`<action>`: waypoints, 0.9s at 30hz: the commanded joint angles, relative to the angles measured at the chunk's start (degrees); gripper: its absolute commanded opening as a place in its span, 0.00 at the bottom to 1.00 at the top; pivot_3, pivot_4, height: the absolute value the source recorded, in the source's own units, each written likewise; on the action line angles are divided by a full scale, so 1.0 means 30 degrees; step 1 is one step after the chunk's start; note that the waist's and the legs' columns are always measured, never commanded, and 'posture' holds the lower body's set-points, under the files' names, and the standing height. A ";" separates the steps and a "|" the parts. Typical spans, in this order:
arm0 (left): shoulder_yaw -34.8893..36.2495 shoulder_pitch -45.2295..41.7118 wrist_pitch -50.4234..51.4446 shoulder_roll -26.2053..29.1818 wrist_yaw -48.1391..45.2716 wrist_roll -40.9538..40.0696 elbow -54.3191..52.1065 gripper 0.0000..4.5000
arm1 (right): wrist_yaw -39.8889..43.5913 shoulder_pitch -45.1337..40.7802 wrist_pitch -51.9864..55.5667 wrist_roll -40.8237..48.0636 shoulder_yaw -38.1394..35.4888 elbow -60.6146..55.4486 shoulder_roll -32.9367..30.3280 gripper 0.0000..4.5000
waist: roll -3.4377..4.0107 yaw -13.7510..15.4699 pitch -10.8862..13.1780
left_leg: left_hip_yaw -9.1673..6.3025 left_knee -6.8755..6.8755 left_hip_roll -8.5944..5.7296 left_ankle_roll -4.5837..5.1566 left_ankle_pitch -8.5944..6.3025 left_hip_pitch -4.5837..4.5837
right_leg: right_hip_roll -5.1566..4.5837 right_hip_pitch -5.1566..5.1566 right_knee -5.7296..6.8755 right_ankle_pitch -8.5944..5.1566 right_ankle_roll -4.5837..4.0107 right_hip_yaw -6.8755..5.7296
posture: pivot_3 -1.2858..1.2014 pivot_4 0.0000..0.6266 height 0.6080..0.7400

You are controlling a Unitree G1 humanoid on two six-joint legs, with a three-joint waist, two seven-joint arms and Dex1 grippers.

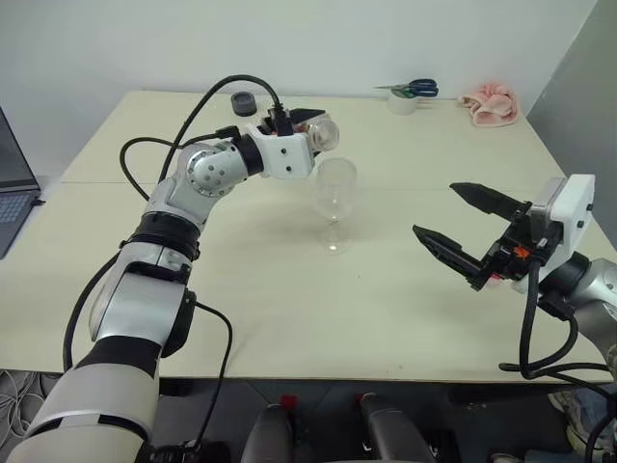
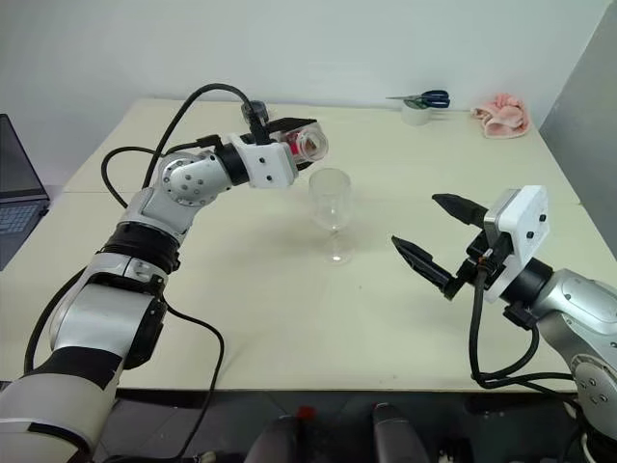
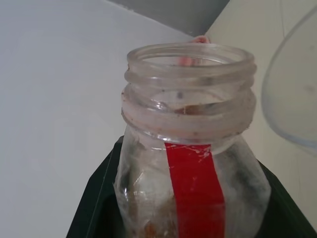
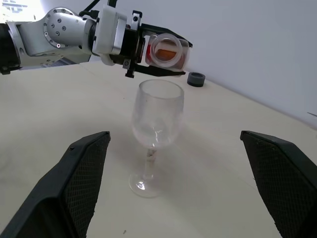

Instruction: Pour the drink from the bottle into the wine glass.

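Observation:
My left gripper (image 2: 301, 140) is shut on the bottle (image 1: 325, 133), a clear plastic one with a red label strip (image 3: 194, 188). The bottle lies tipped on its side, and its uncapped mouth faces the wine glass (image 1: 335, 188) from just above and behind the rim. Amber drink (image 4: 167, 51) shows through the bottle's mouth. The clear glass stands upright on its foot in the middle of the table (image 1: 289, 289), and I see no liquid in its bowl. To the right of the glass my right gripper (image 1: 435, 208) hovers open over the table, with nothing between its fingers.
A black round lid (image 1: 244, 101) lies at the back of the table, behind the left arm. At the back right stand a white cup with scissors (image 1: 405, 96) and a pink cloth (image 1: 489, 104). A laptop (image 1: 12, 188) sits off the left edge.

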 commanded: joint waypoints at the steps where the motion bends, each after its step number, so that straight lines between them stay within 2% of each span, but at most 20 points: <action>1: -0.0202 -0.1061 -0.0906 0.0527 0.1102 0.0913 -0.0092 0.40 | -0.0146 -0.0282 -0.0339 0.0355 -0.0287 -0.0412 -0.0303 1.00 | 0.0000 -0.0004 0.0000 | 0.0000 0.0000 0.0000 0.0000 0.0000 0.0000 | 0.0000 0.0000 0.0000 0.0000 0.0000 0.0001 | 0.52 0.24 1.00; 27: -0.2833 -0.3669 -0.2062 0.1525 0.6455 0.6212 0.2060 0.40 | -0.0743 -0.1325 -0.0169 0.0016 0.0665 0.0010 -0.0574 1.00 | 0.0000 0.0001 0.0000 | 0.0003 0.0006 0.0000 0.0000 0.0000 0.0001 | 0.0000 0.0001 0.0011 0.0001 0.0001 0.0002 | 0.52 0.24 1.00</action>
